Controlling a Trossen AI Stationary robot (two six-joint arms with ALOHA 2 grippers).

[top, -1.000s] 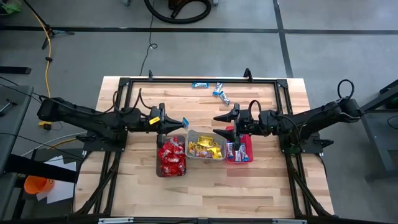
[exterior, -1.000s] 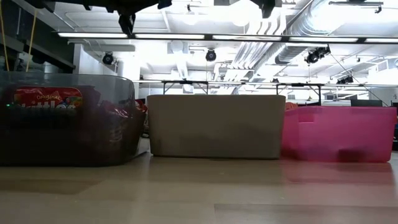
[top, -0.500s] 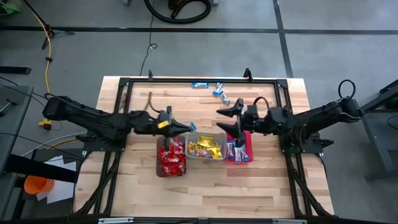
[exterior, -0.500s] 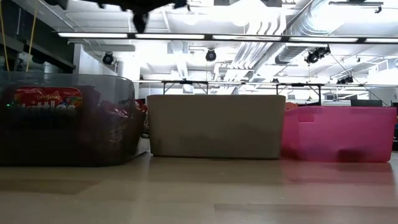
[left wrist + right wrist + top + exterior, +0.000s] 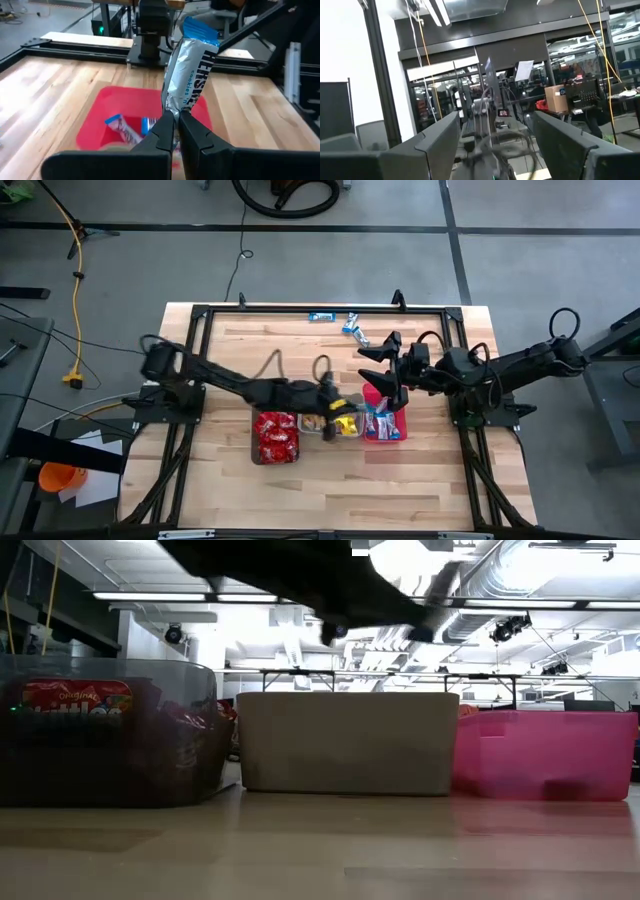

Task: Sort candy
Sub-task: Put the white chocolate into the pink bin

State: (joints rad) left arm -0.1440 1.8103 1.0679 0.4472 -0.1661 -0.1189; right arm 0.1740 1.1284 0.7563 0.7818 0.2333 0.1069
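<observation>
My left gripper (image 5: 177, 116) is shut on a slim blue-and-white candy bar (image 5: 192, 70). It hangs at the near-left edge of the pink bin (image 5: 107, 112), which holds more such bars (image 5: 122, 127). In the high view it (image 5: 352, 404) reaches across the grey bin (image 5: 322, 423) of yellow packets. The brown bin (image 5: 275, 436) holds red packets. My right gripper (image 5: 378, 370) is open, raised beyond the pink bin (image 5: 398, 420) and tipped up. A few loose bars (image 5: 355, 330) lie near the far edge. My left gripper pinches the bar's lower crimped end (image 5: 171, 107) between its two fingertips. The fingers come almost level from the table's left, slanting slightly down. The bar stands up above the fingers, leaning a little, lifted clear over the pink bin's edge.
The three bins stand side by side in a row at mid-table: brown (image 5: 110, 730), grey (image 5: 345, 740), pink (image 5: 545, 755). A black frame (image 5: 200, 315) runs round the work area. Another loose bar (image 5: 322, 316) lies by the far rail.
My left gripper, still shut on the bar, has swept toward the table's right edge, from beside the brown bin across the grey bin to the pink bin, sinking a little. My right gripper has tipped its fingers upward and risen slightly.
</observation>
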